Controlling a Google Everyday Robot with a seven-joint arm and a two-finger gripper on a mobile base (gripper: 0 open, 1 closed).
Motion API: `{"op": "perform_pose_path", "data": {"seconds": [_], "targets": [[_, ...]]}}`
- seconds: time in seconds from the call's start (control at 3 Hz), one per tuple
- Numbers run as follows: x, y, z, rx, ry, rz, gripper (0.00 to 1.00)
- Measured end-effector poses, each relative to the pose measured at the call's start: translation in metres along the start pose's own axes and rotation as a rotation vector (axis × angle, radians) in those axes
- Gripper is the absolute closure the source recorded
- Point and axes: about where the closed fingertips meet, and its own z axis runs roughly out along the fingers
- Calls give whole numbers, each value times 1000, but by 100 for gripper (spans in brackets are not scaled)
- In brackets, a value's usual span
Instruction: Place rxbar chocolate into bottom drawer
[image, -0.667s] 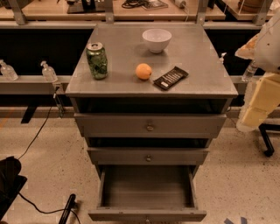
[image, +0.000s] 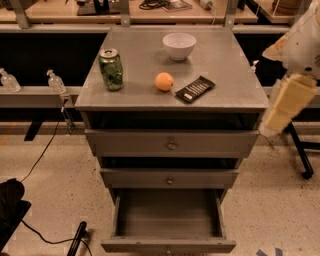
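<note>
The rxbar chocolate (image: 195, 89), a flat dark bar with white lettering, lies on the grey cabinet top (image: 140, 60) at the front right, next to an orange. The bottom drawer (image: 169, 220) is pulled open and its grey tray is empty. The two drawers above it are closed. My gripper (image: 283, 107) hangs off the cabinet's right side, higher than the cabinet top, apart from the bar and holding nothing that shows.
A green can (image: 111, 69), an orange (image: 164, 81) and a white bowl (image: 179, 46) stand on the cabinet top. Clear bottles (image: 55, 81) sit on a ledge at the left. Cables and a dark object lie on the floor at the lower left.
My gripper has shifted slightly left beside the cabinet. The bar, the other objects and the drawers have not moved.
</note>
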Motion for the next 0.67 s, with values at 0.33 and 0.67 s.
{"op": "perform_pose_path", "data": {"seconds": [0.33,0.67], "targets": [[-18,-75,55,50,-194,106,0],[-35,-127,90,113,-393,257,0]]}}
